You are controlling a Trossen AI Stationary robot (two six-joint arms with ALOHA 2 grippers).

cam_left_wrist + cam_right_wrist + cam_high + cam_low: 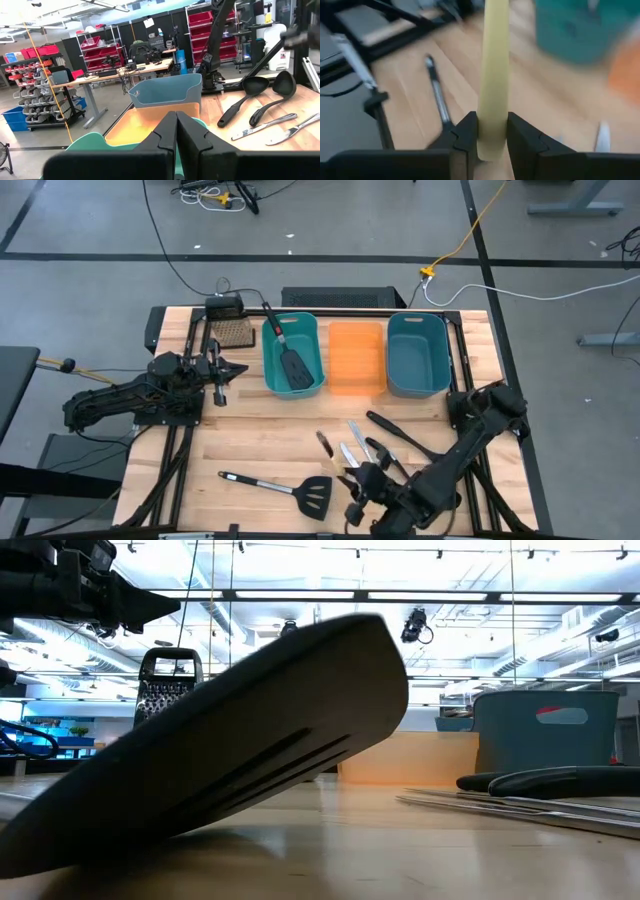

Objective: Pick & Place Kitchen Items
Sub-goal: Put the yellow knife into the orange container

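One black slotted spatula (pixel 290 362) lies in the teal bin (pixel 272 358), its handle leaning on the far rim. A second spatula (pixel 277 486) lies flat on the table near the front edge; its blade (pixel 230 755) fills the low view. Two silver knives (pixel 352 442) and two black ladles (pixel 398 432) lie on the wood right of centre. My right gripper (pixel 360 492) hovers by them, shut on the yellow-handled brush (pixel 493 65). My left gripper (pixel 228 370) is shut and holds nothing, beside the teal bin's left wall. My right gripper pinches the yellow handle near one end (pixel 493 127) between its two fingers (pixel 468 134). The handle runs straight forward out of the fingers, along them. The wood under it looks some way below, so the brush seems lifted. Its dark bristle end shows in the high view.
An orange bin (pixel 357 358) and a blue-grey bin (pixel 417 355) stand in a row right of the teal one at the far side. A brown perforated grater (pixel 232 332) stands at the far left. Bare wood lies between the bins and the spatula on the table.
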